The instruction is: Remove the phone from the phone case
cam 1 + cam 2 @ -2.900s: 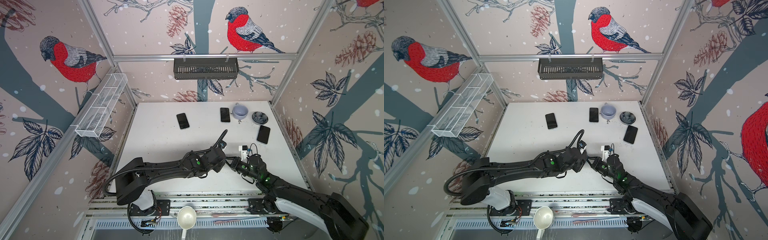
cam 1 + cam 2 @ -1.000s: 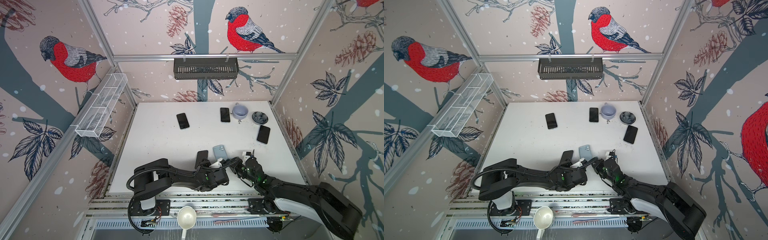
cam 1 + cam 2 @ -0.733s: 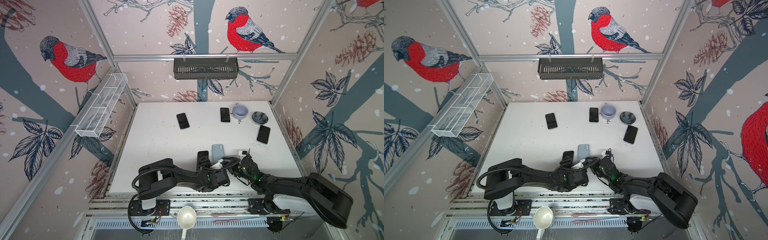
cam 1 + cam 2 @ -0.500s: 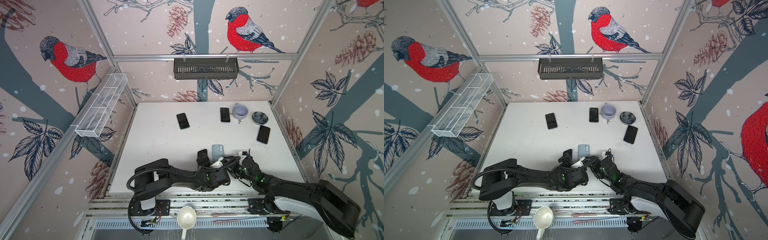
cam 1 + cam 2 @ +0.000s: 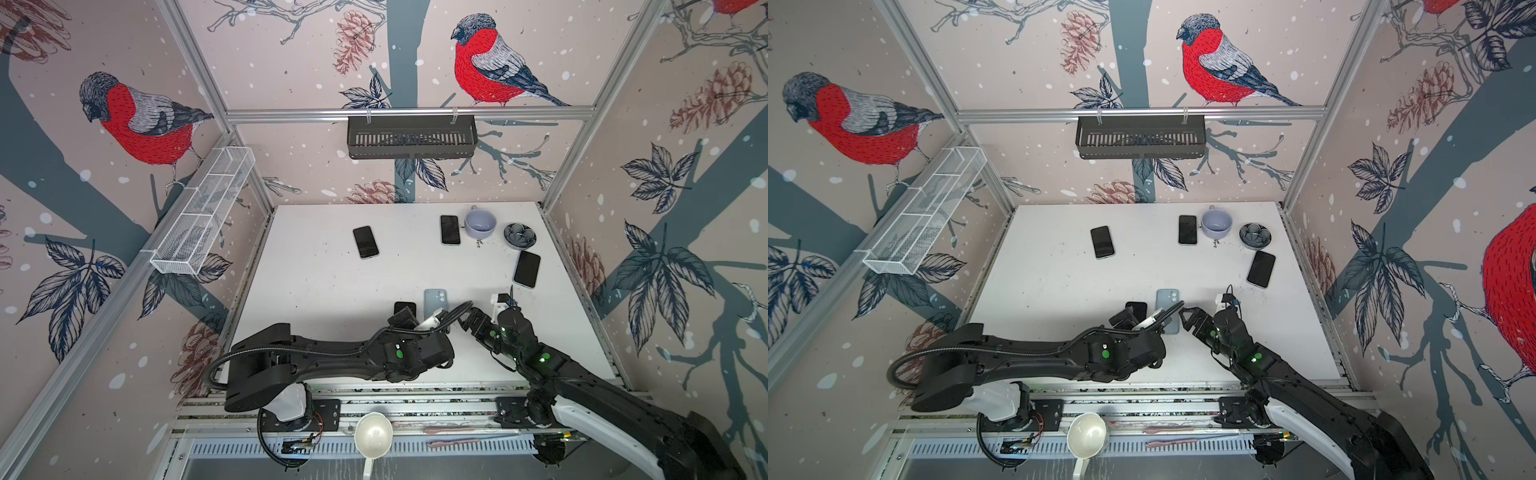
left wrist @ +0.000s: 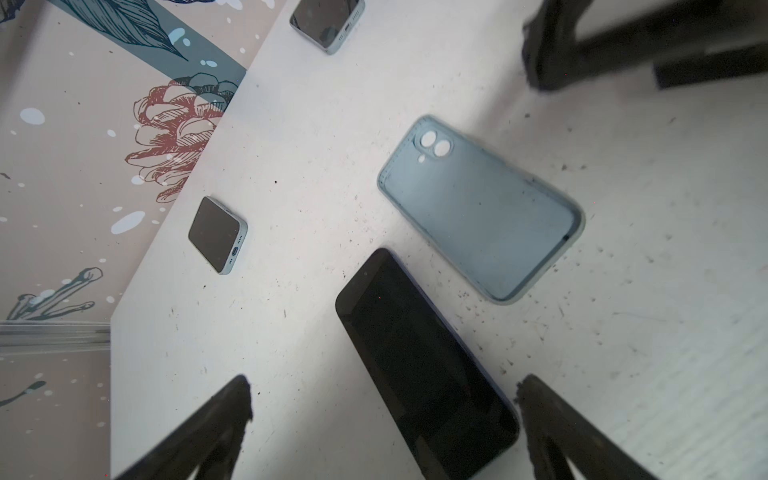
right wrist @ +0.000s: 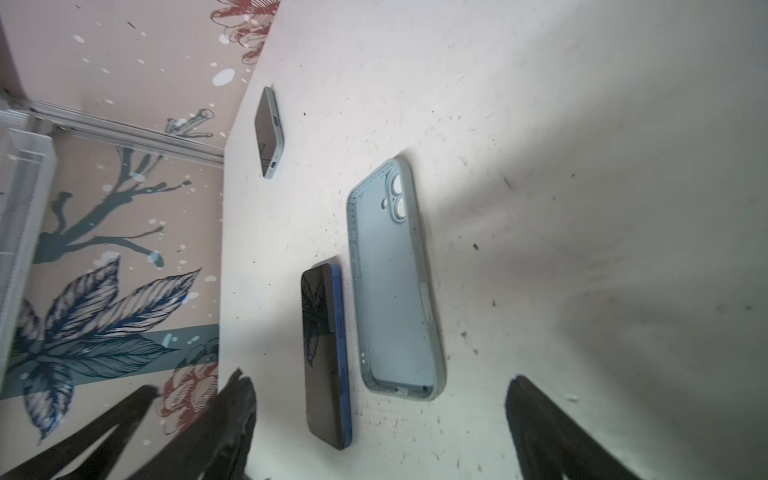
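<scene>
A wire basket [image 5: 203, 212] hangs on the left wall above the white worktop [image 5: 316, 291]. Toward the back left of the worktop a back-left phone [image 5: 365, 242] lies flat, screen up.

Near the front middle, the left tool [image 6: 384, 395] hangs low over the worktop with its jaws spread wide and nothing gripped. The phone [image 5: 405, 308] lies flat under it, dark screen up, with its near end between the two fingers; whether a finger touches it cannot be told. The phone is out of the case [image 5: 435, 300], which lies just to its right. In the right wrist view a narrow strip of worktop separates the two. The light blue case is empty, open side up, with its camera cut-outs at the end toward the back wall.

Right of the case, the right tool [image 7: 380, 388] is also wide open and empty, poised over the case's near end.

Farther back lie a back phone [image 5: 450, 230], a mug [image 5: 481, 222] just beside it and a dish [image 5: 520, 235]. A right phone [image 5: 527, 269] lies near the right edge.
</scene>
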`<action>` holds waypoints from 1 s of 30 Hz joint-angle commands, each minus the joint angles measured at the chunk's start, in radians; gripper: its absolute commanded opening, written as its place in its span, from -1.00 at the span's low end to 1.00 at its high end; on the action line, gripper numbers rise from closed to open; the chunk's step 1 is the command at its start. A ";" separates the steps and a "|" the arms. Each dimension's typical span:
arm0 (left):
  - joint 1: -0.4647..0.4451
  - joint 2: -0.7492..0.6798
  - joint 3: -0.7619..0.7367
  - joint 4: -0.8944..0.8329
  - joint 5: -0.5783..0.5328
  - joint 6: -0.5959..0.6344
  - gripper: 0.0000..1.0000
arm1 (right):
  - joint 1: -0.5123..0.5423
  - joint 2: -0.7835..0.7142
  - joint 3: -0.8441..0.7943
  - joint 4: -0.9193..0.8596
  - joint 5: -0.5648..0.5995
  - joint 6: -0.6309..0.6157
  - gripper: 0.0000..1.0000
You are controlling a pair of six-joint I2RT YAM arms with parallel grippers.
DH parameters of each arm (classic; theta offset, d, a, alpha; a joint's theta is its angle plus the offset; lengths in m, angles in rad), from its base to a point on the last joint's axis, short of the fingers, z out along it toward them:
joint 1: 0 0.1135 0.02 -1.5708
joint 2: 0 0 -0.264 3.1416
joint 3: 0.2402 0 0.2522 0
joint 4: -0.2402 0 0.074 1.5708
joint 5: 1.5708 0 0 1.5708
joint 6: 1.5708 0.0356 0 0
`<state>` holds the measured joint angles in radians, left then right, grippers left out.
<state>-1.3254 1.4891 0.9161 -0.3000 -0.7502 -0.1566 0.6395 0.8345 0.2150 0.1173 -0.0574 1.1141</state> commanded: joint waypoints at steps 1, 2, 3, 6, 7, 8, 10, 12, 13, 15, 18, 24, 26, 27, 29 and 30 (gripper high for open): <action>0.058 -0.080 0.033 -0.060 0.104 -0.184 0.98 | -0.015 0.159 0.101 -0.066 -0.039 -0.213 0.66; 0.076 -0.106 0.036 -0.075 0.119 -0.223 0.98 | -0.015 0.206 0.140 -0.087 -0.037 -0.247 0.58; 0.097 -0.137 0.035 -0.087 0.139 -0.259 0.98 | -0.015 0.269 0.186 -0.117 -0.023 -0.277 0.49; 0.115 -0.220 0.017 -0.101 0.118 -0.322 0.98 | -0.013 0.403 0.261 -0.144 0.018 -0.346 0.21; 0.115 -0.245 0.014 -0.114 0.102 -0.340 0.98 | -0.012 0.447 0.280 -0.146 0.029 -0.361 0.13; 0.115 -0.263 0.012 -0.126 0.091 -0.353 0.98 | -0.011 0.475 0.295 -0.145 0.034 -0.374 0.06; 0.117 -0.294 0.013 -0.150 0.081 -0.372 0.98 | 0.007 0.526 0.327 -0.148 0.050 -0.398 -0.03; 0.117 -0.306 0.018 -0.183 0.064 -0.391 0.98 | 0.029 0.580 0.367 -0.177 0.090 -0.419 -0.11; 0.117 -0.305 0.024 -0.203 0.053 -0.398 0.98 | 0.036 0.605 0.388 -0.189 0.107 -0.430 -0.16; 0.116 -0.304 0.030 -0.229 0.036 -0.412 0.98 | 0.049 0.647 0.417 -0.203 0.129 -0.446 -0.22; 0.116 -0.304 0.029 -0.237 0.036 -0.417 0.98 | 0.080 0.691 0.447 -0.224 0.166 -0.465 -0.34; 0.117 -0.312 0.027 -0.244 0.028 -0.418 0.98 | 0.132 0.723 0.454 -0.251 0.201 -0.465 -0.74; 0.117 -0.320 0.027 -0.248 0.023 -0.423 0.98 | 0.159 0.706 0.445 -0.252 0.207 -0.455 -0.80; 0.116 -0.327 0.024 -0.246 0.023 -0.426 0.98 | 0.176 0.697 0.443 -0.256 0.216 -0.449 -0.81; 0.117 -0.339 0.020 -0.249 0.014 -0.429 0.98 | 0.203 0.691 0.445 -0.267 0.232 -0.441 -0.82; 0.116 -0.346 0.018 -0.252 0.011 -0.434 0.98 | 0.218 0.688 0.447 -0.273 0.243 -0.436 -0.82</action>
<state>-1.2102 1.1580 0.9382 -0.5293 -0.7059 -0.5602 0.8322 1.5303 0.6628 -0.0948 0.1520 0.6594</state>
